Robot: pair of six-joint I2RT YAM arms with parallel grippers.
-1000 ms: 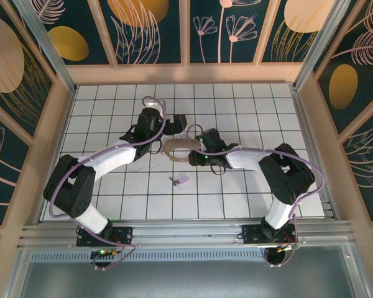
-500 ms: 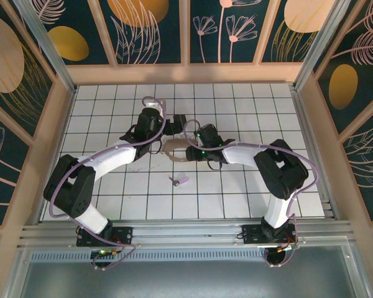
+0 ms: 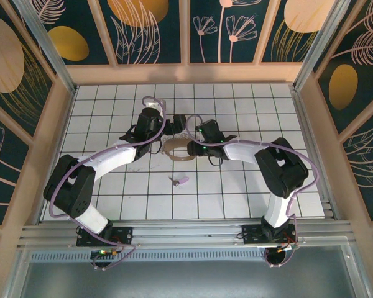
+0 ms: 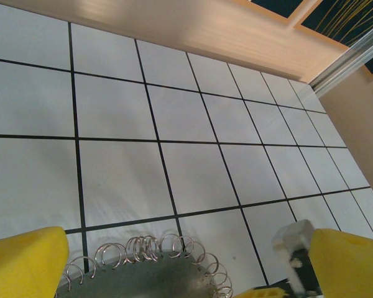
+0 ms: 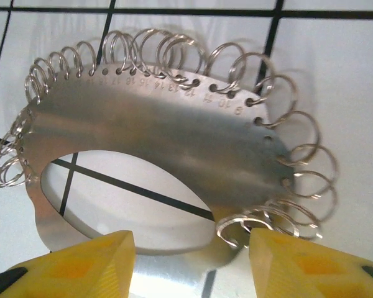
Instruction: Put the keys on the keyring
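Note:
The keyring (image 3: 178, 149) is a round hoop lying on the white tiled floor mid-table. Close up it is a flat grey metal ring plate (image 5: 155, 124) with several small wire split rings (image 5: 298, 161) along its rim. My right gripper (image 5: 193, 261) is open, its yellow fingers (image 5: 87, 261) on either side of the plate's near band; in the top view it (image 3: 190, 144) is at the hoop's right edge. My left gripper (image 4: 174, 251) is open over the plate's ringed edge (image 4: 149, 276), and sits (image 3: 173, 127) at the hoop's far side. The small lilac key (image 3: 182, 181) lies alone nearer the bases.
Wooden walls (image 3: 180, 73) and aluminium posts (image 3: 308, 93) enclose the tiled floor (image 3: 248, 186). Purple cables (image 3: 150, 100) loop above both arms. A metal rail (image 3: 186, 231) runs along the near edge by the arm bases.
The right gripper has moved a little away from the bases, staying at the hoop's right side. The left arm and the key have stayed put.

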